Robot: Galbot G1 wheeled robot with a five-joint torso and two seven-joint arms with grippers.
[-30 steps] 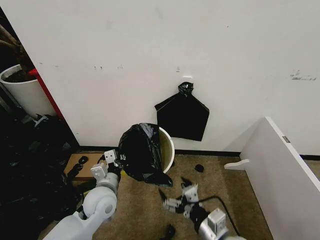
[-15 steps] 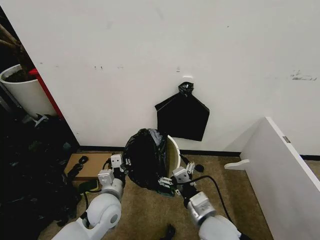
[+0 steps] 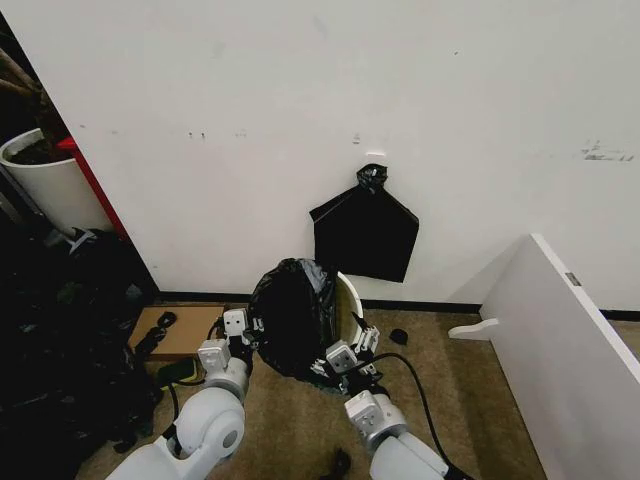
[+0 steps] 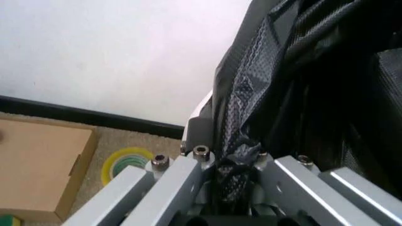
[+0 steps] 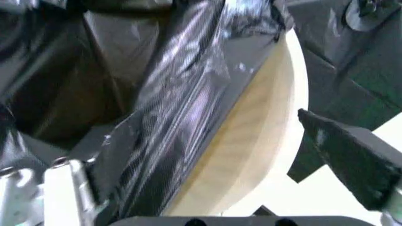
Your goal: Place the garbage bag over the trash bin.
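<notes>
Against the far wall, low on the carpet, we find the bin with the bag bunched over its left and near side; white rim shows bare on the right.

Left gripper sits at the bag's left edge, pinched tight on a gathered fold of film. Right gripper is at the near right of the bin, fingers spread wide, the bag edge lying across one finger and the rim between them.

Handling, as we judge it: the bag is thin, very light, limp, and slick. It holds no shape, and will slide off the smooth rim unless the edge is carried well down the outside. Easily torn if dragged against the rim. Best hold is the hem itself, in a gathered pleat, not the loose belly. The bin looks light too; a hard tug could tip or shift it.

Views compared:
- Head view gives the layout: both arms flanking the bin, and a second flat black bundle on the wall above.
- Left wrist view shows the pinched pleat up close, plus a tape roll and cardboard box on the floor.
- Right wrist view shows the bin's bare inner wall and the bag hem running across the open mouth.
</notes>
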